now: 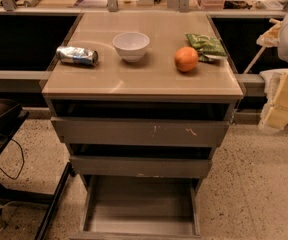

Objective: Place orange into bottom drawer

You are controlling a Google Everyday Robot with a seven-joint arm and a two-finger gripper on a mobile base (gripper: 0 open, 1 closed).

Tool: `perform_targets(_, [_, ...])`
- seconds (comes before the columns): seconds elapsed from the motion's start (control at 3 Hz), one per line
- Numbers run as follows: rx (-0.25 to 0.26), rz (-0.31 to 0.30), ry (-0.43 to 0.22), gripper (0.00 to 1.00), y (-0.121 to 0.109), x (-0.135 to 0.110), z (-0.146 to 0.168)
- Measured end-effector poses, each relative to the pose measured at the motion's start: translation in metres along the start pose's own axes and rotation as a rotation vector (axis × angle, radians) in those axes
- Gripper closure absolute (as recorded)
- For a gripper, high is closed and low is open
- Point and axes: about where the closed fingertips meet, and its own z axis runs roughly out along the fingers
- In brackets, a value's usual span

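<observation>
The orange sits on the cabinet top, right of centre, next to a green snack bag. The bottom drawer is pulled out near the floor, and its flat floor is bare. The two upper drawers are slightly ajar. My gripper shows at the right edge of the camera view as pale yellow blocks below a white arm part. It is beside the cabinet's right side, apart from the orange, and holds nothing that I can see.
A white bowl stands at the centre back of the top. A crushed silver can lies on its side at the left. A dark chair or cart with a cable stands on the floor at the left. A cluttered counter runs behind.
</observation>
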Motion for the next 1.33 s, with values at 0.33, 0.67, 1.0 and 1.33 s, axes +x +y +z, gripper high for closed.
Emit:
perform_targets(0.33, [0.000,0.000,0.000,0.00,0.000,0.000,0.000])
perform_targets(0.67, [-0.019,-0.029,-0.031,0.00,-0.011,-0.007,0.010])
perform_targets(1.0, [-0.077,-0.082,-0.122,0.00,-0.041,-0.026,0.041])
perform_targets(1.33, [-0.156,-0.115,-0.224,0.00,-0.084,-0.056,0.094])
